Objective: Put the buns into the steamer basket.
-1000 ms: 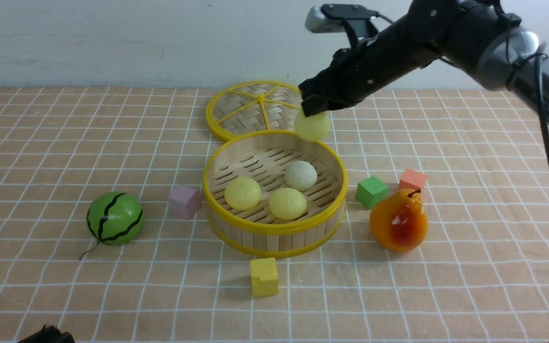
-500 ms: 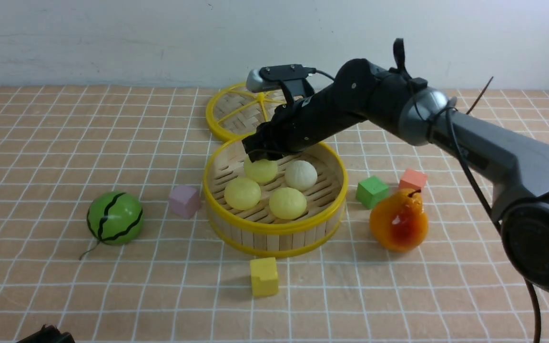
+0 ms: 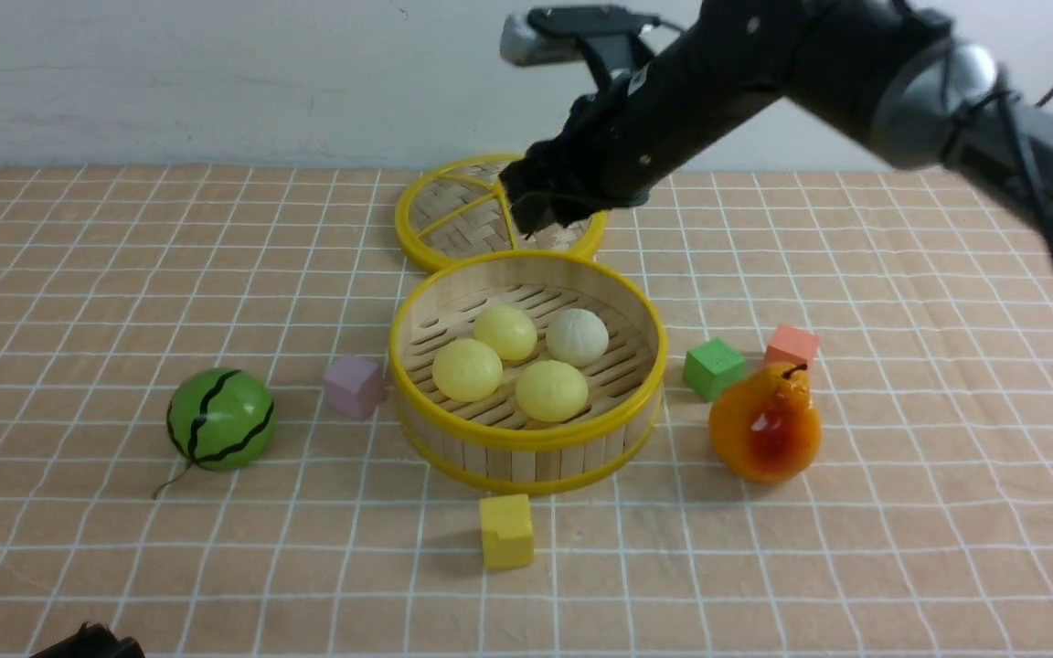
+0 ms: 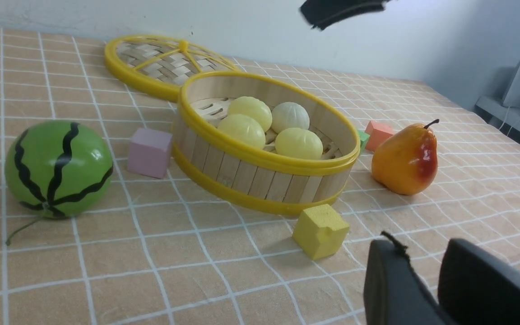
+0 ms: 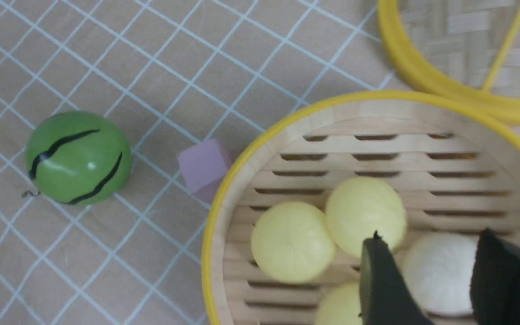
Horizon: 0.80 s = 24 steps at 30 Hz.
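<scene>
The steamer basket [image 3: 526, 443] stands mid-table and holds all four buns: three pale yellow ones [image 3: 505, 332] [image 3: 467, 369] [image 3: 551, 390] and an off-white one [image 3: 577, 336]. My right gripper [image 3: 552, 217] hangs open and empty above the basket's far rim. In the right wrist view its jaws [image 5: 430, 234] stand apart over the off-white bun [image 5: 440, 273], beside a yellow bun [image 5: 365, 215]. My left gripper [image 4: 424, 243] stays raised near the table's front, fingers slightly apart with nothing between them. The basket [image 4: 260, 174] and its buns [image 4: 250, 113] show in the left wrist view.
The flat woven lid [image 3: 462, 210] lies behind the basket. A watermelon ball [image 3: 220, 419] and pink cube [image 3: 353, 386] are to its left. A yellow cube [image 3: 505, 530] is in front. A green cube [image 3: 714, 367], orange cube [image 3: 792, 344] and pear [image 3: 764, 422] are to its right.
My right gripper carried a yellow bun down into the basket, let it go, and has risen away empty. The basket now holds four buns instead of three.
</scene>
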Motion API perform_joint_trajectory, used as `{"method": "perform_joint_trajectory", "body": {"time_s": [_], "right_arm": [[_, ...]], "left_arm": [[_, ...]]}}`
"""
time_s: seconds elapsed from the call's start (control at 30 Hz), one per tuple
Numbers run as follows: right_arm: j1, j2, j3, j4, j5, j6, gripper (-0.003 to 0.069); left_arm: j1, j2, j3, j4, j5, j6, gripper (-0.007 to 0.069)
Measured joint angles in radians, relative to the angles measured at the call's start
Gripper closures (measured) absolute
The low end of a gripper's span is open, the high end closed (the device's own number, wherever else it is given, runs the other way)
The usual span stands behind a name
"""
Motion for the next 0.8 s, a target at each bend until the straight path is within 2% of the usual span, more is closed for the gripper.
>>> {"method": "perform_joint_trajectory", "body": {"time_s": [0.17, 0.3, 0.63, 0.8], "right_arm": [[0.0, -0.155, 0.0, -0.12, 0.219, 0.132, 0.0522], [0.0, -0.329, 0.1, -0.174, 0.257, 0.2, 0.0608], [0.035, -0.889, 0.67, -0.195, 0.276, 0.256, 0.0628], [0.035, -1.133, 0.85, -0.166, 0.277, 0.26, 0.0627]], "left_arm": [[0.0, 0.0, 0.0, 0.0, 0.0, 0.0, 0.0456], [0.0, 0.0, 0.0, 0.0, 0.0, 0.0, 0.0449], [0.0, 0.0, 0.0, 0.0, 0.0, 0.0, 0.044], [0.0, 0.0, 0.0, 0.0, 0.0, 0.0, 0.0433]]}}
